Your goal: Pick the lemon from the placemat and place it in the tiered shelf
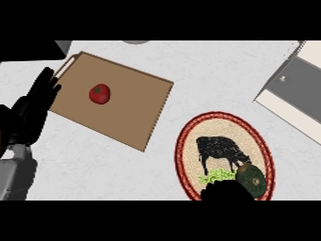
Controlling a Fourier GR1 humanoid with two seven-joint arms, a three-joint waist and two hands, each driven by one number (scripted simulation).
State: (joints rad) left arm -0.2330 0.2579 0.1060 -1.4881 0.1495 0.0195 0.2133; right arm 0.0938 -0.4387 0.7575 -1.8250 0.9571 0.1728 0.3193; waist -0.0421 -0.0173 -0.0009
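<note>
Woven, red-rimmed placemat (190, 136) carries the dark-green fruit (250, 178) at its near edge, the right hand (225, 190) just beside it, likely for a grasp though its grip cannot be told, while the left hand (34, 108) rests open beside the board (128, 117) bearing a tomato (100, 93), well apart from the tiered shelf (308, 89).

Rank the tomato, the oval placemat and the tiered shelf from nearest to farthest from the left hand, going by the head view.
1. The tomato, on the cutting board, just right of the left hand resting open at the left edge.
2. The oval placemat, lower right of centre.
3. The tiered shelf, at the far right edge.
</note>
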